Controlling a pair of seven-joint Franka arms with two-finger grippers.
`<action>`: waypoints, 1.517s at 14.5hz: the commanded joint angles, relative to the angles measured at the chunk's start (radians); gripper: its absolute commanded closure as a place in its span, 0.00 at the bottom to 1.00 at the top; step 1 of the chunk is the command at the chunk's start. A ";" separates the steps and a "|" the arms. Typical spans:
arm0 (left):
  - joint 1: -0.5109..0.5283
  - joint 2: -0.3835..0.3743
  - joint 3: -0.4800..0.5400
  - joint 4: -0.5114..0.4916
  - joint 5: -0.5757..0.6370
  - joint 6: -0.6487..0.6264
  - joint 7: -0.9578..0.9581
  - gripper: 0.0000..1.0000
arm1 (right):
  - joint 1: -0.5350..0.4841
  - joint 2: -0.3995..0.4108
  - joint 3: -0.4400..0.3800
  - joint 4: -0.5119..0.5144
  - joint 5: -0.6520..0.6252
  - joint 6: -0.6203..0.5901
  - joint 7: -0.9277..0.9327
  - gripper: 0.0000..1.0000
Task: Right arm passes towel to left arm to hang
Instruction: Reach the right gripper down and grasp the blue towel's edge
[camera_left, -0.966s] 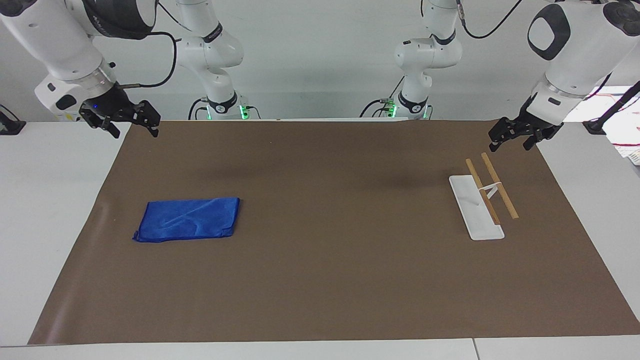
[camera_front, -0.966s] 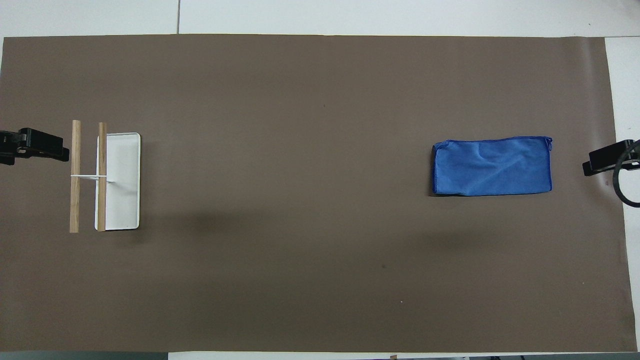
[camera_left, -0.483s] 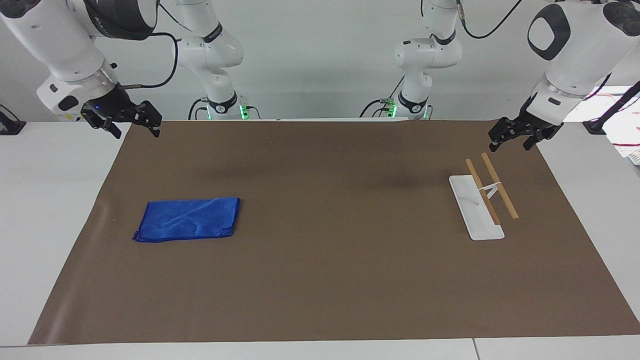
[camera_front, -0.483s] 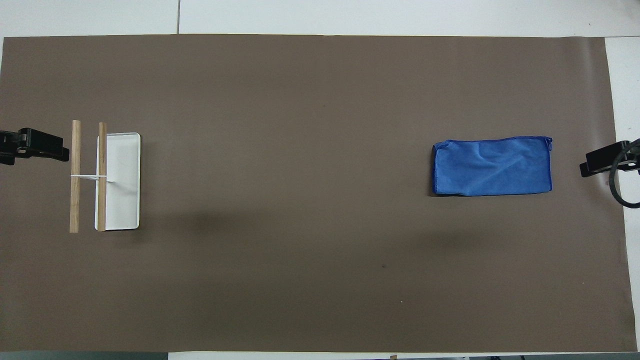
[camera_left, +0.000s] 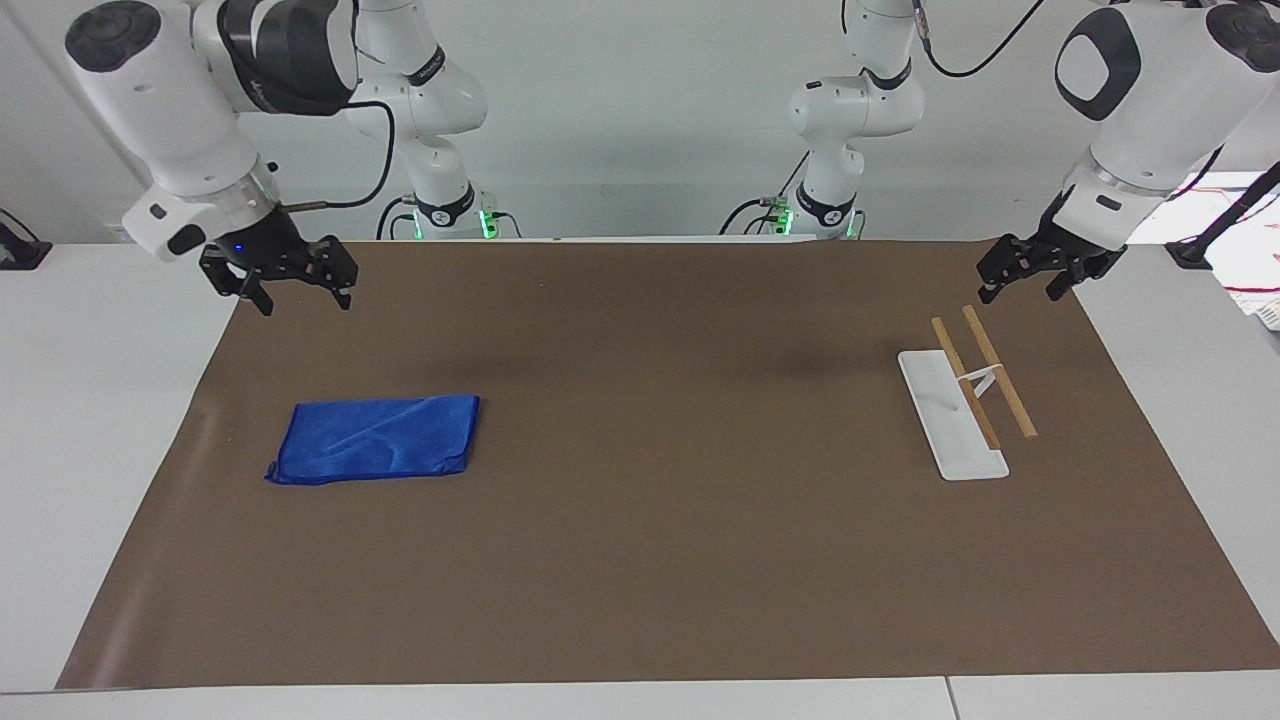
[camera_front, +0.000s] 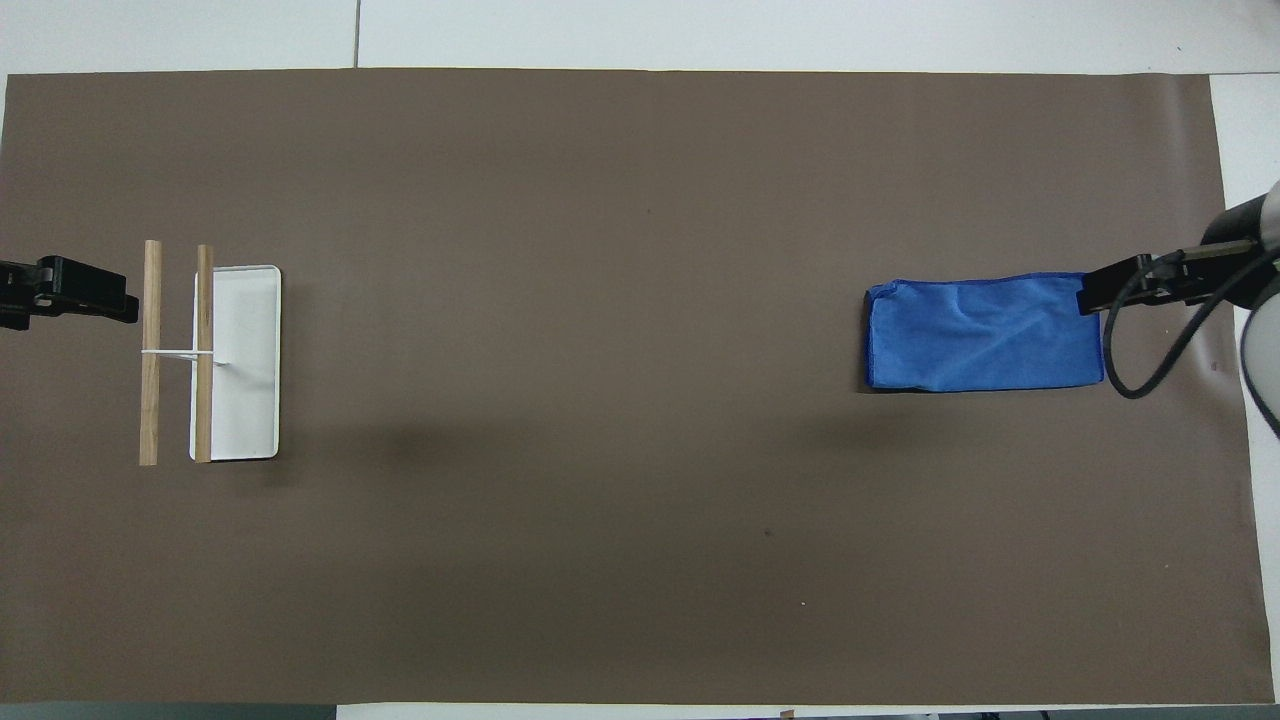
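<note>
The blue towel (camera_left: 375, 440) lies folded flat on the brown mat, toward the right arm's end of the table; it also shows in the overhead view (camera_front: 985, 333). My right gripper (camera_left: 303, 298), with its blue wrist light, hangs open and empty in the air above the mat, clear of the towel. In the overhead view my right gripper (camera_front: 1092, 293) covers the towel's corner at the right arm's end. My left gripper (camera_left: 1020, 292) is open and empty, waiting above the mat's end by the rack; it also shows in the overhead view (camera_front: 110, 300).
A rack with a white base (camera_left: 950, 420) and two wooden bars (camera_left: 1000, 375) stands toward the left arm's end; its base (camera_front: 245, 400) and bars (camera_front: 150, 350) also show in the overhead view. The brown mat (camera_left: 700, 520) covers most of the table.
My right arm has swung in over the mat toward the towel, and its gripper has come lower. The left arm, towel and rack have not moved.
</note>
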 joint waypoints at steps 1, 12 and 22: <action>-0.008 -0.014 0.003 -0.017 0.013 0.011 0.004 0.00 | -0.005 0.082 -0.001 -0.035 0.018 0.134 0.006 0.00; -0.008 -0.014 0.003 -0.017 0.013 0.011 0.004 0.00 | -0.025 0.260 0.001 -0.225 0.032 0.444 0.010 0.00; -0.008 -0.014 0.003 -0.017 0.013 0.013 0.004 0.00 | -0.033 0.259 -0.001 -0.316 0.034 0.509 -0.028 0.11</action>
